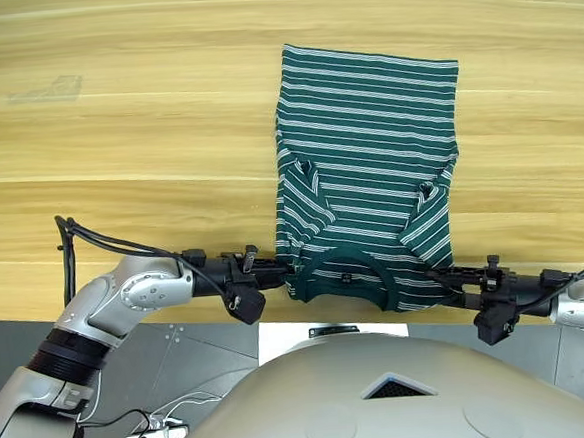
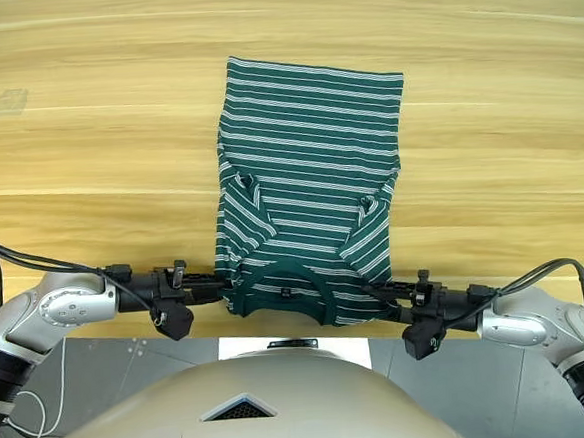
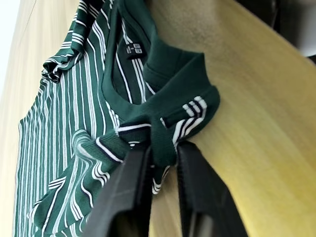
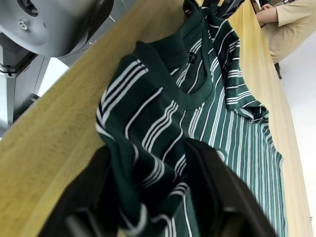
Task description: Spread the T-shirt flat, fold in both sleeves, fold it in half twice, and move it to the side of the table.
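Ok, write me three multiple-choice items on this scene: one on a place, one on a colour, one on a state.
1. Where does the T-shirt collar lie?
A) at the table edge nearest the robot
B) at the far edge
C) off the table

2. What colour is the T-shirt?
A) plain red
B) dark green with white stripes
C) blue with dots

3. How are the left gripper and right gripper?
A) both open
B) both shut on the T-shirt
C) one open, one shut

Key:
1 A, the collar sits at the near edge between the grippers.
2 B, the stripes are plain.
3 C, only the left wrist view shows cloth pinched.
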